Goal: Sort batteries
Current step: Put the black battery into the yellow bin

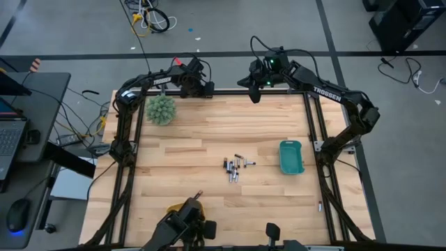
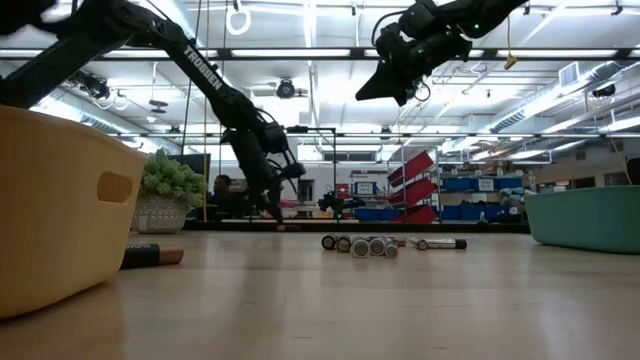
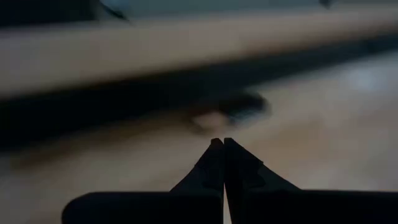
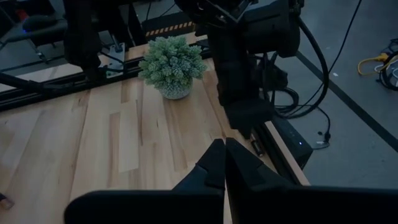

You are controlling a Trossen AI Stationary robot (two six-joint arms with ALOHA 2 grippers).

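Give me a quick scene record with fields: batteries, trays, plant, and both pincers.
batteries: loose cluster mid-table; one more beside the yellow tray
teal tray: to the right of the cluster, looks empty
yellow tray: near edge of the table
plant: far left corner
left pincer: shut, empty, low at the far edge
right pincer: shut, empty, raised above the far edge

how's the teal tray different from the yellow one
The teal tray lies on the table's right side, right of the batteries; the yellow tray sits at the near edge, towards the left. In the high view the teal tray shows whole, the yellow tray partly hidden by dark gear. Neither visibly holds a battery.
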